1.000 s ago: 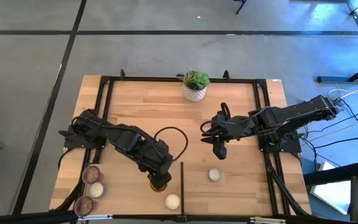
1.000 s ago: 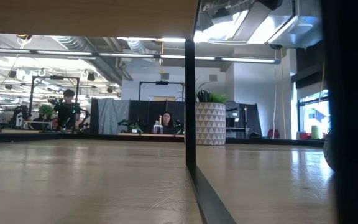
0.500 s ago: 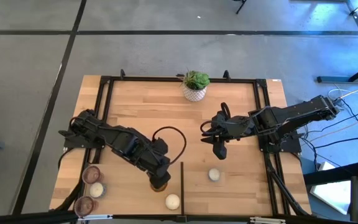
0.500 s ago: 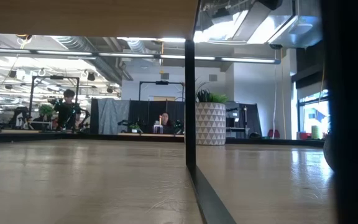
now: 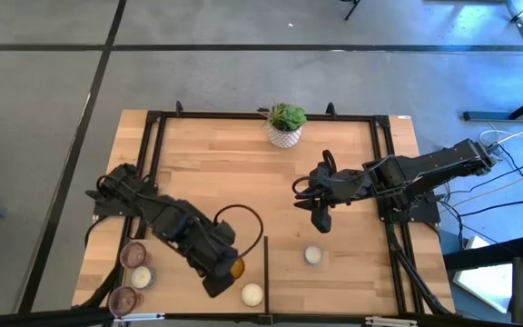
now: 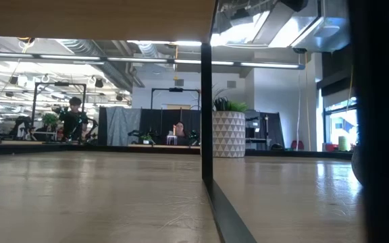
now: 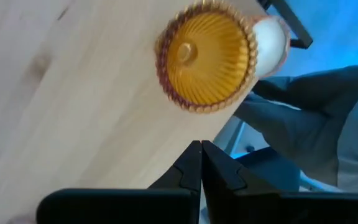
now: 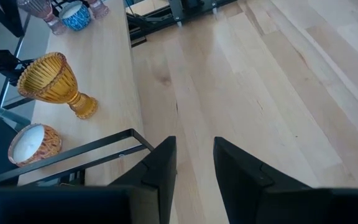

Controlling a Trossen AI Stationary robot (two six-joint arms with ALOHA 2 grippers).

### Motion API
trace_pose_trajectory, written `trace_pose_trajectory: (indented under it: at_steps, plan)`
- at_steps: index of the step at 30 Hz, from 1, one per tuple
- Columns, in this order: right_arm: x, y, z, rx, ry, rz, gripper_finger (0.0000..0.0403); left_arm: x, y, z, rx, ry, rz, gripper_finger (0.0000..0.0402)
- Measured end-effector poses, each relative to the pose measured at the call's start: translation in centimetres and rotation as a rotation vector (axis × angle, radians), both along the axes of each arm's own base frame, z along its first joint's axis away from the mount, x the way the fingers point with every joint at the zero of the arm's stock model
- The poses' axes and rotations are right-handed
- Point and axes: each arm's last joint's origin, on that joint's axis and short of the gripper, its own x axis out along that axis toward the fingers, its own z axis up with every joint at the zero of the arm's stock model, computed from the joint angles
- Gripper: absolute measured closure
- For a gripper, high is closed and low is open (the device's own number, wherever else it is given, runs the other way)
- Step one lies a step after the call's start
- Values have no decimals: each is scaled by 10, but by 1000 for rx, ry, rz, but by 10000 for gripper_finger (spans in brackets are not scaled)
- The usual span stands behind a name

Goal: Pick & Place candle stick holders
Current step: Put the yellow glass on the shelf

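Near the front edge of the tabletop (image 5: 198, 154), left of the black divider bar (image 5: 266, 272), my left end effector (image 7: 201, 144) hovered well above the surface with its two fingers pressed fully together and nothing between them; it held nothing. The amber candle stick holder (image 5: 235, 268) stood below those tips, to the right and a little farther back, clear of them; it stood upright on its foot, long axis vertical, open mouth pointing straight up. A white holder (image 5: 251, 293) lay just beyond it, nearer the front edge. My left arm was plainly the nearer one; my right end effector (image 5: 321, 224) hovered well apart, across the bar over the middle right of the tabletop, fingers parted and empty. I judged that the next move turned on that gap: closed tips above an upright cup cannot take it; the fingers would have to part and come around the stem or bowl from the side, without tipping it toward the white holder.
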Motion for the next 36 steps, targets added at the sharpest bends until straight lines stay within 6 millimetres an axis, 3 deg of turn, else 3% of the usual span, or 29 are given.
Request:
trace_pose_trajectory:
  at_steps: [3, 8, 14, 36]
  plan:
    - [0, 0, 0, 2, 0, -2, 292, -4, -7, -11, 12, 55, 1, 400]
    - [0, 0, 0, 3, -5, -3, 292, -4, -16, -49, 100, 173, -14, 400]
    - [0, 0, 0, 3, -5, -3, 293, 1, -18, -74, 220, 132, 7, 400]
    - [0, 0, 0, 1, -2, -4, 293, 24, -11, -72, 201, -51, -72, 400]
